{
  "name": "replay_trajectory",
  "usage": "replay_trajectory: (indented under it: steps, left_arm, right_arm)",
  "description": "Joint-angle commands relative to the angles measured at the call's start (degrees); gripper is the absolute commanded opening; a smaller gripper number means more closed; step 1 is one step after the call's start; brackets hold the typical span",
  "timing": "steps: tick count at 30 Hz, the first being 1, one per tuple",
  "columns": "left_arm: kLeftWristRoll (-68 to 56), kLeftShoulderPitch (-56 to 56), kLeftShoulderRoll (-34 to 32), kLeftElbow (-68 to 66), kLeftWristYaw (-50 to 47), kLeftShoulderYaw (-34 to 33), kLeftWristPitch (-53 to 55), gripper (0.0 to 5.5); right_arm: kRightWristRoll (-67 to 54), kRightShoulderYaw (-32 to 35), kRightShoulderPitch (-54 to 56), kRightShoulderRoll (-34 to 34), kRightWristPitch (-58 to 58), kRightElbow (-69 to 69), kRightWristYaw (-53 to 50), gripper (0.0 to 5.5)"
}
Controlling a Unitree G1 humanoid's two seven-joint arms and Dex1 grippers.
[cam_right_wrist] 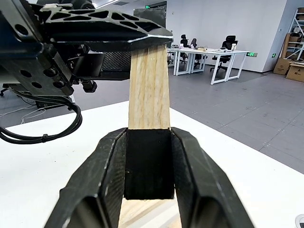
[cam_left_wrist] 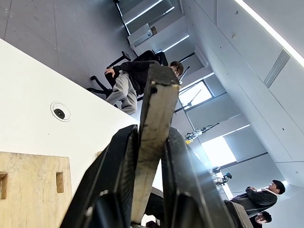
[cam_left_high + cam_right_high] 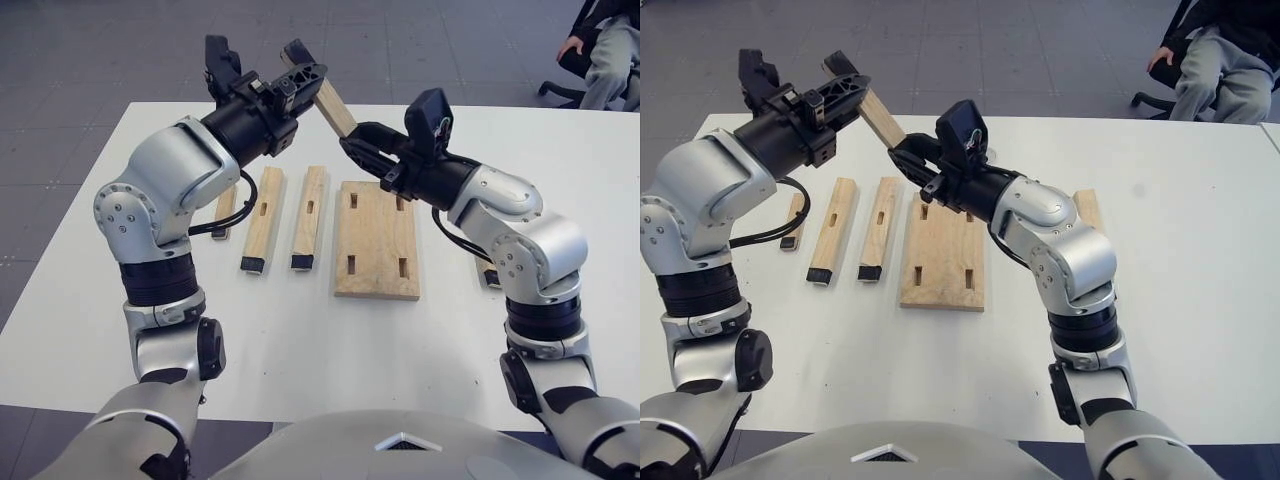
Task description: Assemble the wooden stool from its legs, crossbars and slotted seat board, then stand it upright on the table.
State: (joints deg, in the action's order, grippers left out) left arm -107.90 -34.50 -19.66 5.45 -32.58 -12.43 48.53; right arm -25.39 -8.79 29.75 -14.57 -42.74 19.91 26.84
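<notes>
A wooden leg point(image 3: 335, 106) with a black end cap hangs tilted in the air over the back of the white table point(image 3: 300, 350). My left gripper point(image 3: 303, 74) is shut on its upper end, and in the left wrist view the leg point(image 2: 156, 104) stands clamped between the fingers. My right gripper point(image 3: 358, 142) is shut on the lower, black-capped end point(image 1: 148, 161). The slotted seat board point(image 3: 377, 240) lies flat below the right gripper. Two more legs point(image 3: 264, 218) point(image 3: 309, 215) lie side by side to its left.
A short wooden piece point(image 3: 225, 210) lies partly under my left arm. Another piece point(image 3: 1087, 208) lies behind my right forearm, right of the board. A round cable port point(image 2: 59, 112) sits in the table top. The table's front half is bare.
</notes>
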Motion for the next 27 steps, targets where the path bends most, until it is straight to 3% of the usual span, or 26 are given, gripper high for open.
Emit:
replay_trajectory:
  steps: [1, 3, 5, 11, 19, 23, 27]
  left_arm:
    - [-3.09, -1.92, -0.53, 0.39, 1.45, 0.51, -0.22, 0.60]
    - [-3.13, -2.05, -0.63, 0.23, 1.52, 0.83, -0.22, 0.59]
    - [-3.33, -2.07, -0.75, 0.17, 1.33, 1.07, -0.42, 0.47]
    - [2.77, -0.25, -2.49, 0.42, -0.66, 3.57, -0.32, 0.42]
    - [17.84, -0.31, -10.87, 5.04, 6.19, 5.41, 5.05, 0.42]
    - [39.82, 3.74, -18.61, 9.36, 12.43, 8.03, 0.95, 0.42]
    - [52.40, 10.21, -17.00, 9.88, 16.87, 8.23, -5.20, 0.42]
  right_arm:
    - [1.37, -0.42, 0.63, -2.05, -0.14, -2.08, 1.38, 1.28]
    - [1.30, -0.64, 0.92, -2.52, 0.15, -2.29, 2.39, 1.28]
    - [0.59, -0.33, 1.02, -2.57, -0.01, -2.29, 3.08, 1.87]
    - [0.07, -1.44, -0.54, -3.45, -0.94, -0.20, 4.84, 2.87]
    - [1.85, 0.78, 0.13, -5.51, -0.20, -2.22, 4.02, 4.37]
    - [3.78, 3.02, 0.49, -5.22, 0.83, -3.30, 1.05, 5.03]
    - [7.48, 6.33, 1.08, -3.33, 2.77, -5.19, -6.40, 5.48]
